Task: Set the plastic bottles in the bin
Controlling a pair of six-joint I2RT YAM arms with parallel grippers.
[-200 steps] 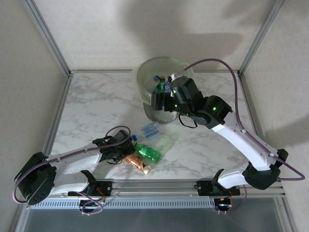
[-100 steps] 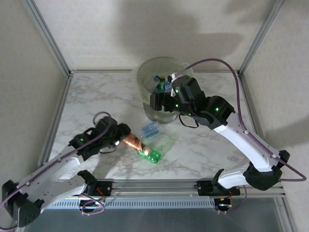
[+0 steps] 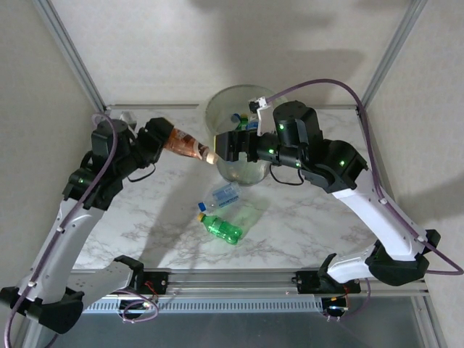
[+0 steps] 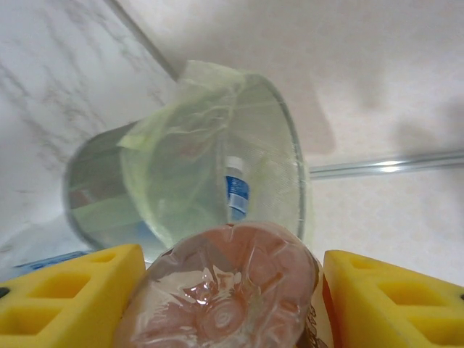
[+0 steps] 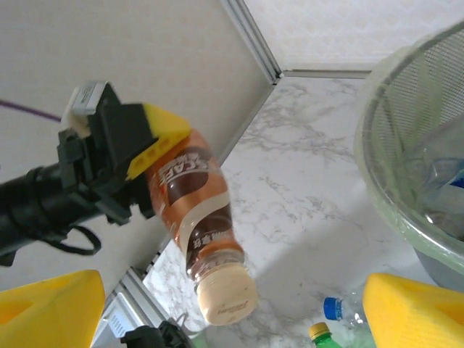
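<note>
Gripping a brown-labelled bottle [image 3: 185,145] around its lower body, the left pincer [image 3: 161,138] was closed on it from both sides. In the left wrist view its yellow pads [image 4: 69,293] pressed the bottle's base from left and right. The bottle was held clear of the bench [image 3: 145,196], tilted, with its pale cap toward the bin [image 3: 239,171] and near the bin's left wall.

The right pincer [image 3: 221,147] stood wide open, with nothing between its yellow pads [image 5: 413,304]. It hung before the bin's near wall, close to the cap of the held bottle; whether the two touched could not be told.

The bin, round and translucent and lined with a pale green bag [image 4: 156,156], stood at the middle of the bench's far edge. Several bottles in the bin [image 3: 243,123] showed blue caps and green bodies, and one with a blue label lay across the inside in the left wrist view.

Two bottles lay on their sides on the bench between the bin and the near edge. A clear bottle [image 3: 225,194] with a blue label lay nearer the bin, and a green bottle [image 3: 221,228] with a yellow cap lay just beside it toward the near edge.
</note>
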